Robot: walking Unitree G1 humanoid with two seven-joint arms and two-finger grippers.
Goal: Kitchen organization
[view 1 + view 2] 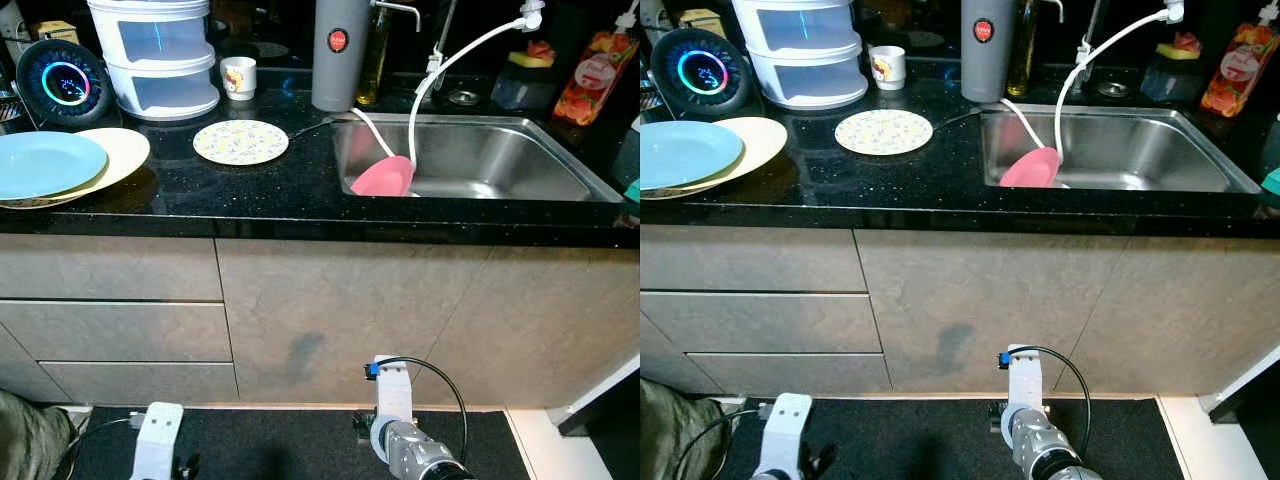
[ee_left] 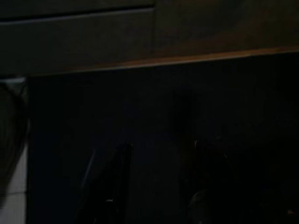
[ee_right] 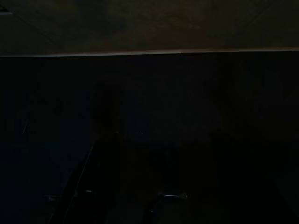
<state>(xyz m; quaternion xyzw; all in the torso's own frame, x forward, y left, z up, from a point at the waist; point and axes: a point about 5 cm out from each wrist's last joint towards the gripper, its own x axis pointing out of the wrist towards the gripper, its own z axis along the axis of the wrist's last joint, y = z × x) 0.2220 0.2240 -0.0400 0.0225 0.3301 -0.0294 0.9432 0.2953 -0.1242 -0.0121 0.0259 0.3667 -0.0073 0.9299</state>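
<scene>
A black speckled stone counter point(image 1: 300, 190) carries a round flowered plate point(image 1: 241, 141) beside a steel sink point(image 1: 500, 150) holding a pink bowl point(image 1: 383, 177). Both silver arms hang low before the beige cabinets point(image 1: 330, 320). I cannot tell if the fingers are released or clenched.

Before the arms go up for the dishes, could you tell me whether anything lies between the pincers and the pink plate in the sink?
Yes: the black countertop's front edge and the sink's front wall stand between. Both arms hang low before the cabinet, and the pink plate leans inside the sink beside the white hose.

Both wrist views near-black — fingers barely discernible. Blue plate point(image 1: 45, 163) cut off at left edge; bottle point(image 1: 597, 78) label unreadable.
</scene>
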